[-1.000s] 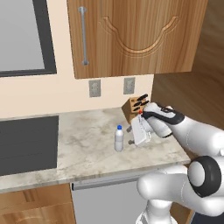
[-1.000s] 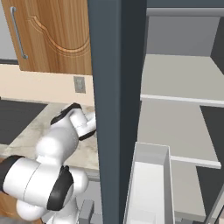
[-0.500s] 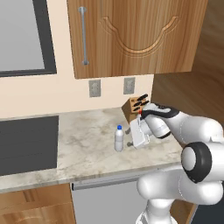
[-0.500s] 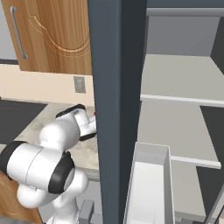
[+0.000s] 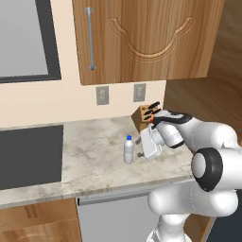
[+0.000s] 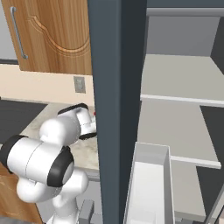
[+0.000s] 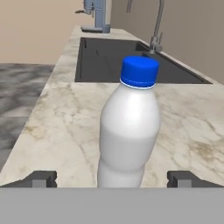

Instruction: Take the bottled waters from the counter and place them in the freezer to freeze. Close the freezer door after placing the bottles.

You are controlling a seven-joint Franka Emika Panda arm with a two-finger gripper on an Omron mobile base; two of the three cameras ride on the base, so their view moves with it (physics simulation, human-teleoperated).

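Hand view: hand wide open, straddling upright blue-capped bottle.

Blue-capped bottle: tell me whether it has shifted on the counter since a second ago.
No. The blue-capped bottle stands upright at the same spot left of the knife block, on the counter.

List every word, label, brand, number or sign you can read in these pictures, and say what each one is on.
None can be read.
Blue-capped bottle: its pale label is blank, no print shows.
Red-capped bottle: mostly hidden behind the gripper, its label cannot be seen.
Wall outlets: plain plates, no marking.
Knife block: no brand visible.
Freezer: bare shelves and drawer, no lettering.
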